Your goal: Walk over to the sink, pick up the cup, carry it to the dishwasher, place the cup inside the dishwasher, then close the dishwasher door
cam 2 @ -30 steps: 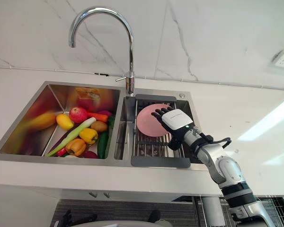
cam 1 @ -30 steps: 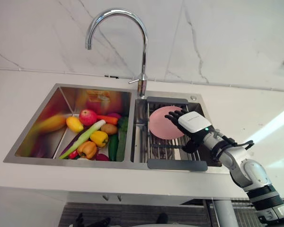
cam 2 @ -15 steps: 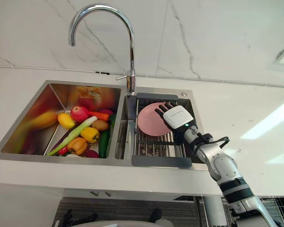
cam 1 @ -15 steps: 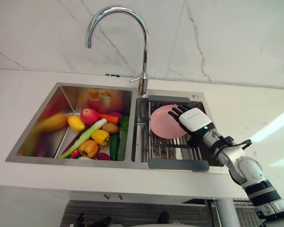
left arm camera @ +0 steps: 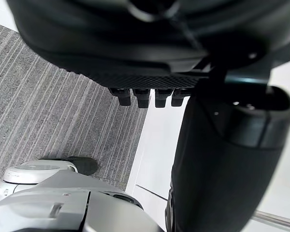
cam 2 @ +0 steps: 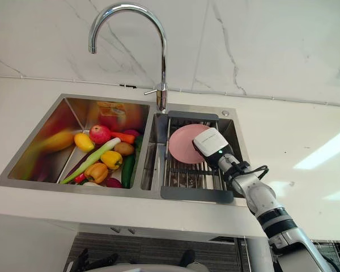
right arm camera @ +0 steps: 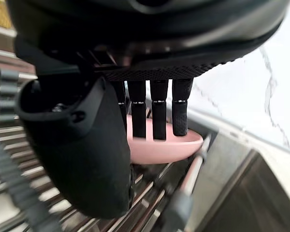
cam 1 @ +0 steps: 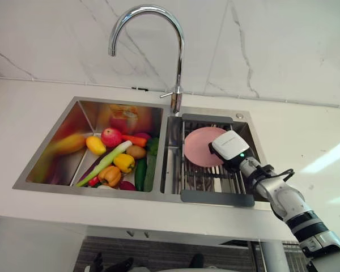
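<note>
A curved chrome tap (cam 1: 180,68) stands before a marbled white wall (cam 1: 272,45), above a white counter (cam 1: 22,113). Left of a slatted metal rack (cam 1: 204,177) lies a heap of produce: a red apple (cam 1: 110,137), a lemon (cam 1: 95,145), a carrot (cam 1: 135,140), a yellow pepper (cam 1: 123,163), an orange pepper (cam 1: 109,175), a cucumber (cam 1: 140,173) and a leek (cam 1: 105,163)

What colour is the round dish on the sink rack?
The dish is pink, clearest in the left eye view.
</note>
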